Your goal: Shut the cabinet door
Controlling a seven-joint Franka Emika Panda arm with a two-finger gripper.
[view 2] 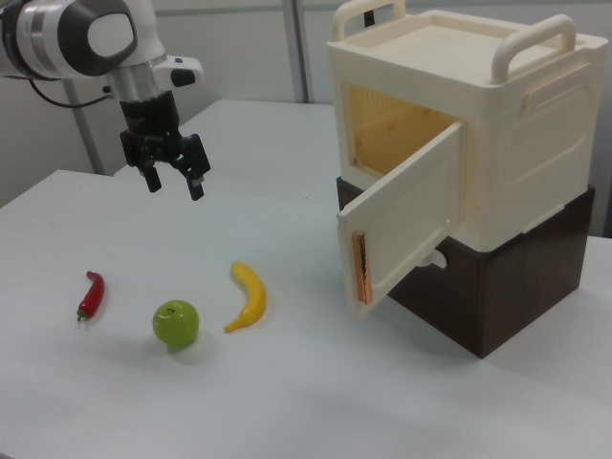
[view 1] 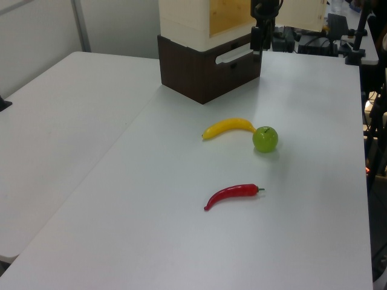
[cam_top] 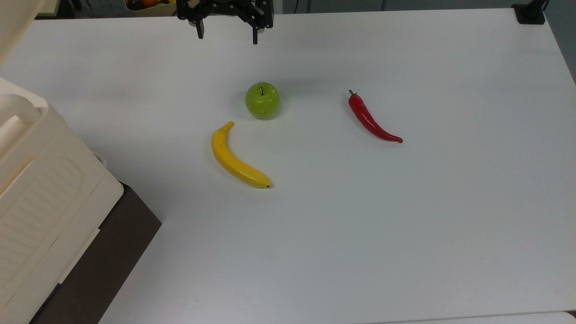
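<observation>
The cream cabinet (view 2: 516, 124) stands on a dark brown box (view 2: 507, 296) at the right view's right. Its cabinet door (view 2: 406, 215) hangs open, swung out towards the right view's left, and the yellowish inside shows behind it. My gripper (view 2: 174, 182) hovers open and empty above the table at the right view's left, well apart from the door. In the top view the gripper (cam_top: 227, 35) is at the far edge, the cabinet (cam_top: 40, 189) at the left, and the open door (cam_top: 13, 22) in the top left corner.
A green apple (cam_top: 262, 100), a yellow banana (cam_top: 236, 164) and a red chili pepper (cam_top: 371, 119) lie on the white table (cam_top: 405, 225), between the gripper and the near edge. The brown box (cam_top: 112, 252) juts out under the cabinet.
</observation>
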